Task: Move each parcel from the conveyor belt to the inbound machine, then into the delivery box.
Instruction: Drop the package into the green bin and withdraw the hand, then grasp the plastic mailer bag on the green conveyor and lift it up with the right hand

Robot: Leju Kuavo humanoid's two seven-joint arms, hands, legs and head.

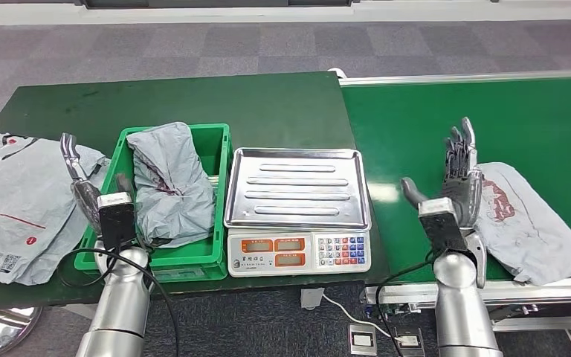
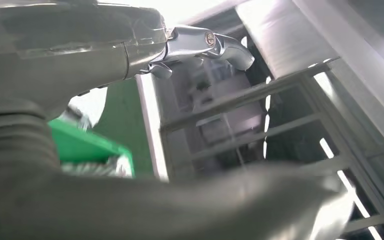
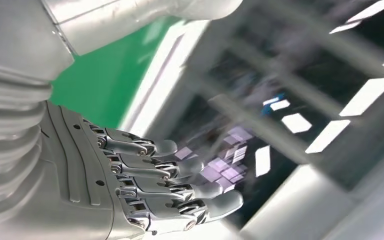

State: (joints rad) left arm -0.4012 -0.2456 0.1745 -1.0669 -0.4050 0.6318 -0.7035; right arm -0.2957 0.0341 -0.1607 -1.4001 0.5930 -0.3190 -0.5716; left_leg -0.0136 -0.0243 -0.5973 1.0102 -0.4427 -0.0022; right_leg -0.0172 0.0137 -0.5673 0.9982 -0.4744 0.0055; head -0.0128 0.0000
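Note:
A grey parcel (image 1: 524,223) with red print lies on the green conveyor belt (image 1: 491,111) at the right. My right hand (image 1: 457,175) stands upright just left of it, fingers (image 3: 170,170) straight and apart, holding nothing. Another crumpled grey parcel (image 1: 167,182) fills the green delivery box (image 1: 215,145). The inbound machine, a scale with a bare steel tray (image 1: 297,186), stands between box and belt. My left hand (image 1: 82,186) hovers at the box's left wall, fingers apart and empty; its thumb (image 2: 210,45) shows in the left wrist view.
A large flat grey bag (image 1: 15,204) with printed labels lies on the dark green table (image 1: 193,100) left of the box. Cables and a power strip (image 1: 360,338) sit on the floor below the scale. Grey carpet lies beyond the table.

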